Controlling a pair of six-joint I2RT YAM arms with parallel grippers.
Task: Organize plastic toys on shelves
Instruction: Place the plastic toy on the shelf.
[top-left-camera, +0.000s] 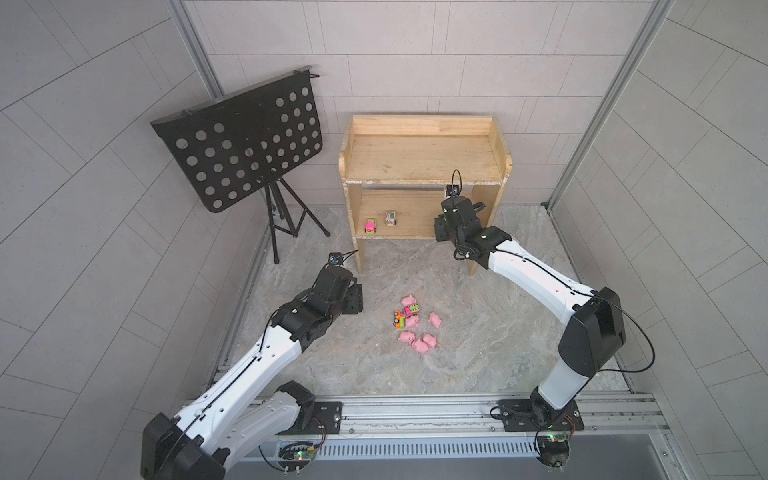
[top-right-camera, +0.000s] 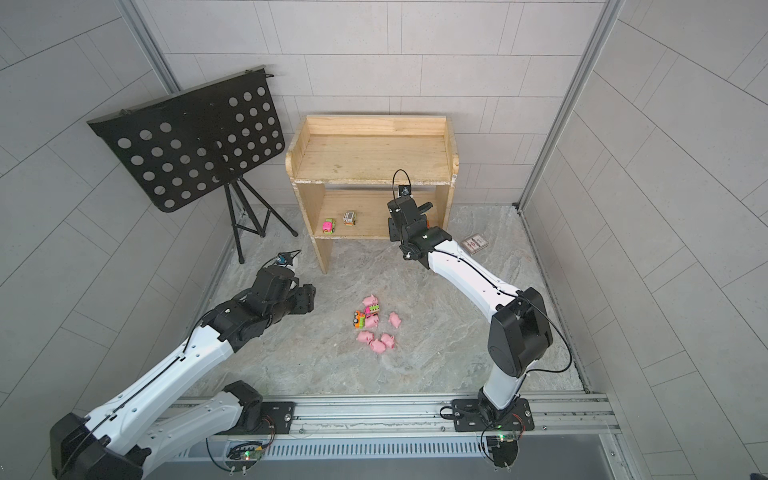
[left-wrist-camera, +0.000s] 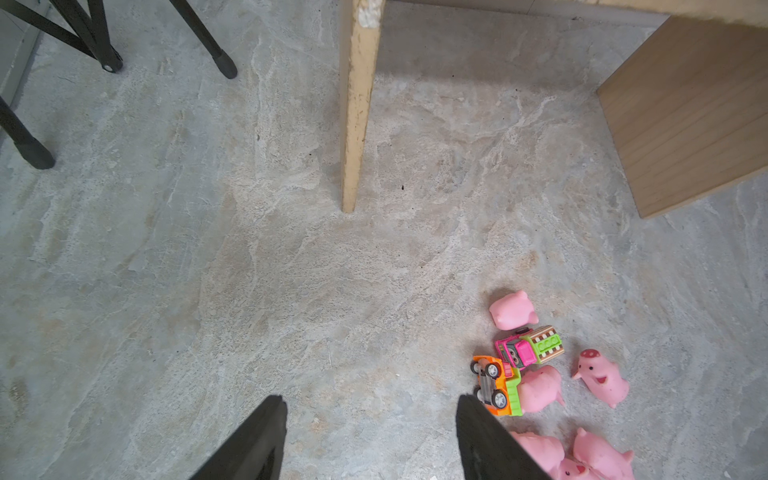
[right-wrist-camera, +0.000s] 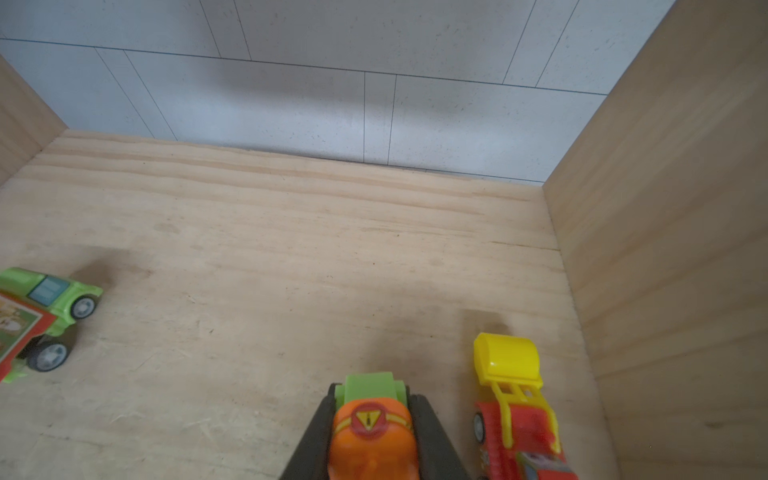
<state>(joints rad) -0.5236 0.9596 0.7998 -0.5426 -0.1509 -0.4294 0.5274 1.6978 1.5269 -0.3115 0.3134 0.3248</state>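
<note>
The shelves (top-left-camera: 424, 158) stand at the back wall. A pink vehicle (top-left-camera: 370, 226) and a grey vehicle (top-left-camera: 390, 217) sit on the lower board. My right gripper (right-wrist-camera: 374, 395) reaches over that board, shut on an orange and green vehicle (right-wrist-camera: 374, 436). Close beside it stands a red-yellow vehicle (right-wrist-camera: 515, 407). Several pink pigs (top-left-camera: 419, 338) lie in a pile on the floor with an orange vehicle (left-wrist-camera: 496, 384) and a pink-green vehicle (left-wrist-camera: 530, 347). Left of this pile my left gripper (left-wrist-camera: 370, 401) hangs open over bare floor.
A black perforated music stand (top-left-camera: 241, 141) on tripod legs (left-wrist-camera: 220, 62) stands left of the shelves. A flat card packet (top-right-camera: 474, 243) lies on the floor right of the shelves. The shelf's plank legs (left-wrist-camera: 357, 116) reach the floor ahead of my left gripper.
</note>
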